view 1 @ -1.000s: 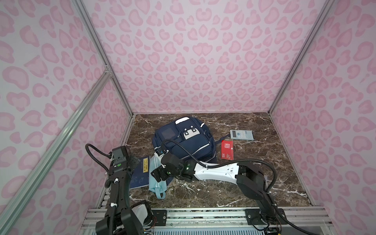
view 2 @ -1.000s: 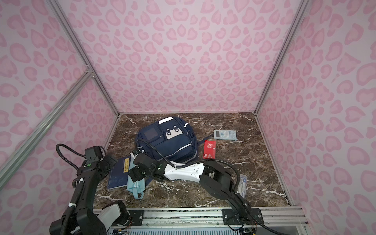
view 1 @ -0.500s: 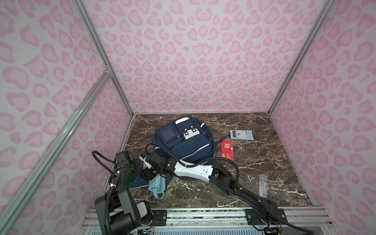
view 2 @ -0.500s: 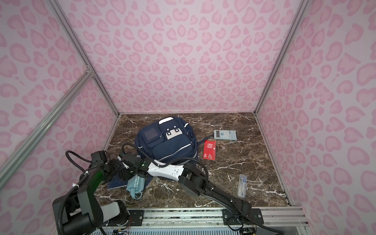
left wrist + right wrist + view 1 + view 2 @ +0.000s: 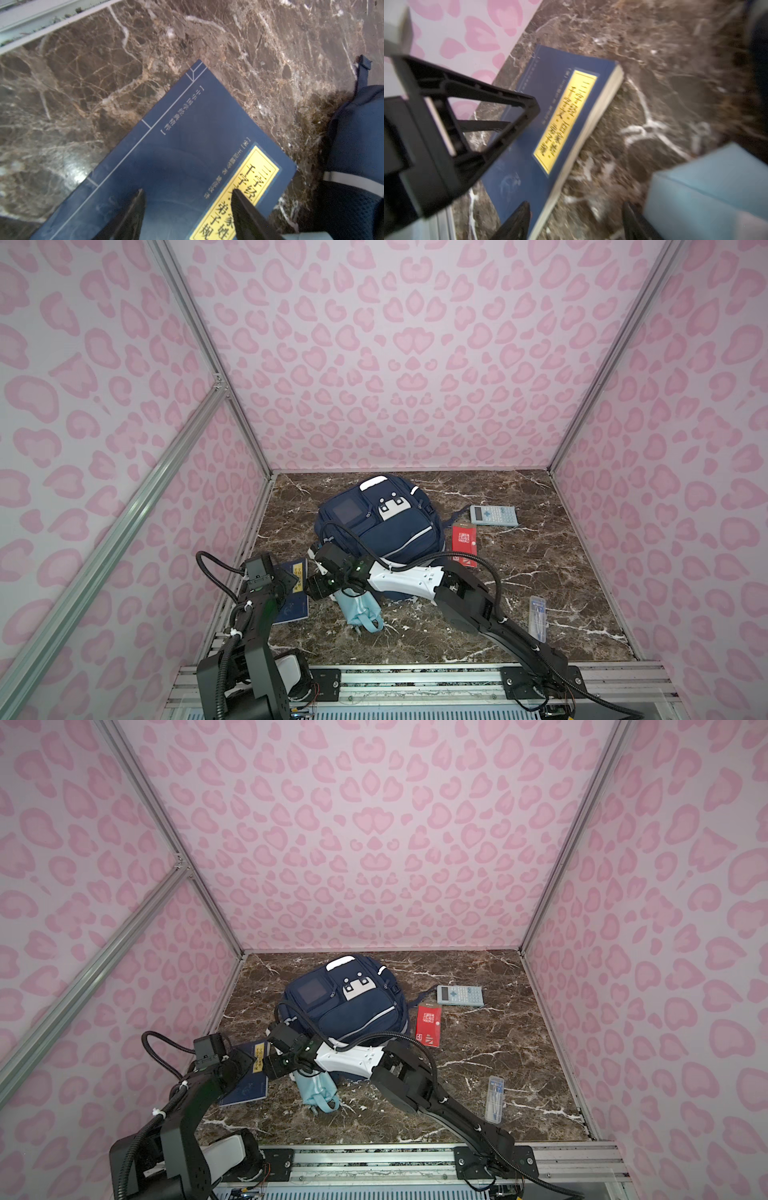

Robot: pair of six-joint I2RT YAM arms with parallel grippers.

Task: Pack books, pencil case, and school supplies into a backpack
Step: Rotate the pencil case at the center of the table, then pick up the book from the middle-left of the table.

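The navy backpack [image 5: 390, 526] [image 5: 353, 1002] lies at the back middle. A dark-blue book with a yellow label [image 5: 296, 595] [image 5: 187, 145] [image 5: 550, 116] lies flat by the left wall. My left gripper [image 5: 189, 195] [image 5: 286, 585] hovers open over its cover. My right gripper [image 5: 575, 207] [image 5: 316, 590] is open too, one finger over the book's page edge, the other beside the aqua pencil case [image 5: 361, 610] [image 5: 708, 187]. To the right lie the calculator [image 5: 494, 515], the red pack [image 5: 464, 545] and the clear ruler pack [image 5: 538, 618].
Pink patterned walls close in the marble floor [image 5: 519, 572] on three sides, and the book lies close to the left wall [image 5: 471, 41]. An aluminium rail [image 5: 415, 680] runs along the front edge. Both arms crowd the front-left corner, the right arm stretched across in front of the backpack.
The pencil case has shifted right, away from the book. The left arm has dropped down over the book, and its jaws have narrowed somewhat.
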